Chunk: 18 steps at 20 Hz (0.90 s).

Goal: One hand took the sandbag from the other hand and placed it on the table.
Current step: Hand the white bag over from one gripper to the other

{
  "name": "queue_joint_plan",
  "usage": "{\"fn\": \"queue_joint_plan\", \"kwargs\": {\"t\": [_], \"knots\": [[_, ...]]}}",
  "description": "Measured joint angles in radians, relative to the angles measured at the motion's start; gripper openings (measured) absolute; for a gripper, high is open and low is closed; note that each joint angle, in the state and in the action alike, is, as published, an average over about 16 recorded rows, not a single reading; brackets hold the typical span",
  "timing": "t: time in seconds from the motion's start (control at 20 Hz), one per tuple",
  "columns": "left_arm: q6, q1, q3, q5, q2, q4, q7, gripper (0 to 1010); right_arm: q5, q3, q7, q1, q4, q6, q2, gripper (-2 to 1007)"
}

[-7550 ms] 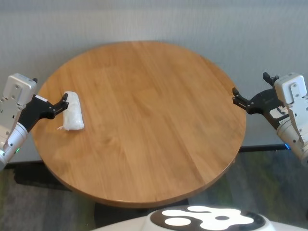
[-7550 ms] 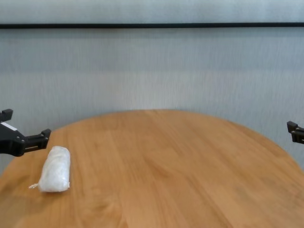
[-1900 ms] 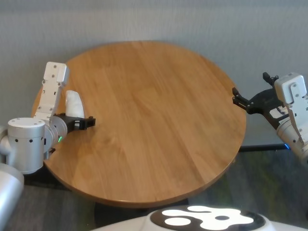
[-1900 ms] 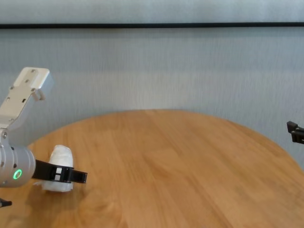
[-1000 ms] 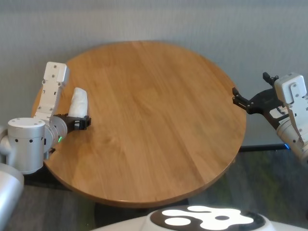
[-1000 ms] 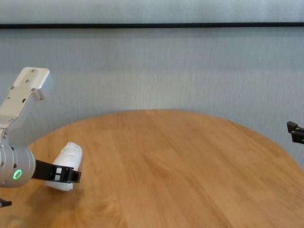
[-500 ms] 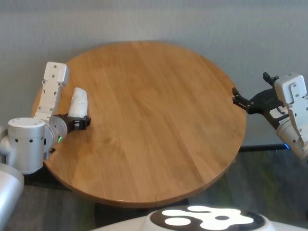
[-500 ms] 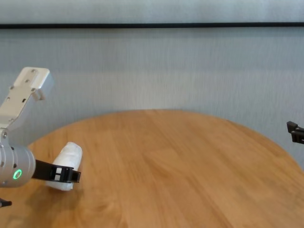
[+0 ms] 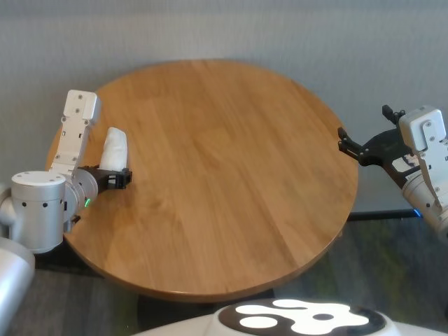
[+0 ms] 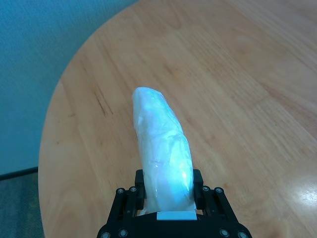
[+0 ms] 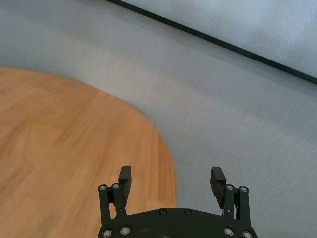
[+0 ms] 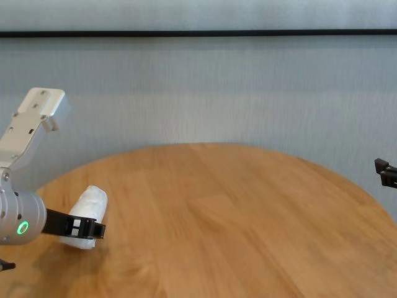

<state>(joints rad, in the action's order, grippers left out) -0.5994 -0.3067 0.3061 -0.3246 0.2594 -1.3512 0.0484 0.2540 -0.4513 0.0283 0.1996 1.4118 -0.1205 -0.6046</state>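
One small white crinkly-plastic sandbag (image 9: 115, 149), unchanged, pinched between green-ringed left gripper (image 9: 119, 178) fingers (image 10: 204, 196); lower end hidden. Blue-ringed right gripper (image 11: 171, 179) spread beside round wooden worktop (image 9: 231, 175).

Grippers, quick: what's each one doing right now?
Left gripper: shut on the sandbag, over the table's left side.
Right gripper: open, holding nothing, parked off the table's right edge.

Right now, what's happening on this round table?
The left gripper, the one with the green ring, is shut on the small white plastic-wrapped sandbag at one end, its other end angled up over the left side of the round light-brown wooden table. The right gripper, blue ring, waits open off the table's right edge.
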Motion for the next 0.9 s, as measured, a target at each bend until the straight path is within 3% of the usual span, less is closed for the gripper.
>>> {"fn": "queue_joint_plan", "kwargs": {"t": [0.5,0.9], "knots": [[0.000,0.000,-0.001,0.002,-0.001,0.000,-0.002,580,0.000,0.000,0.000,0.000,0.000,0.000,0.000,1003],[0.016,0.002,0.002,0.021,0.003,-0.005,-0.014,580,0.000,0.000,0.000,0.000,0.000,0.000,0.000,1003]]}}
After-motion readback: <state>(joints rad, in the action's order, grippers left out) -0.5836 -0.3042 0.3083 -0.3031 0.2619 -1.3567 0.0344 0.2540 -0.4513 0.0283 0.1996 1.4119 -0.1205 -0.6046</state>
